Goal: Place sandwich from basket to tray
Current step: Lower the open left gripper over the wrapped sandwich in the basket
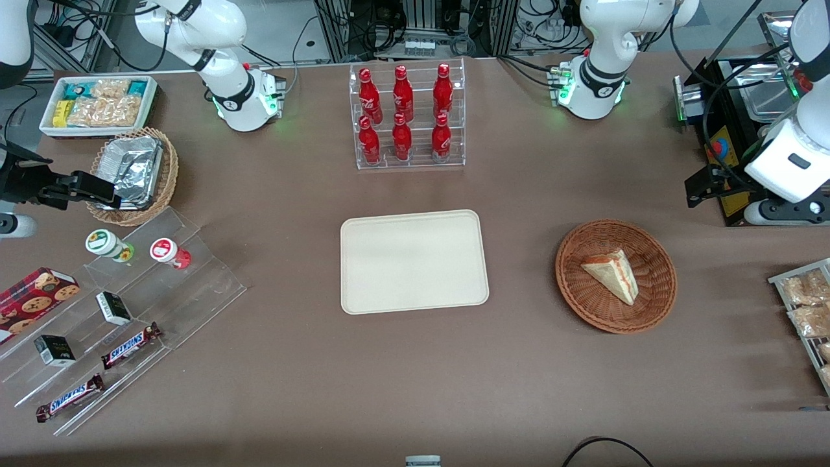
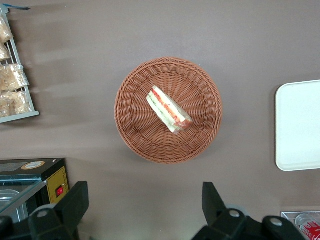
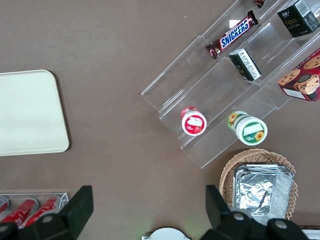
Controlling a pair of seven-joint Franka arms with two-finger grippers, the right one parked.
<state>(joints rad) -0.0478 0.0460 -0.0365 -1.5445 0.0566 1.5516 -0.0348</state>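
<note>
Nearest the front camera, two Snickers bars lie on a clear stepped display stand toward the parked arm's end of the desk. The tray lies flat at mid-desk, nothing on it. The basket sits well apart from the tray, toward the working arm's end. The sandwich rests inside the basket, roughly central, its red-orange and green filling edge visible. A rack of red bottles stands farther from the camera than the tray. The claw hangs above the desk, near the basket but clear of its rim, fingers spread wide apart and holding nothing. It touches neither sandwich nor basket.
</note>
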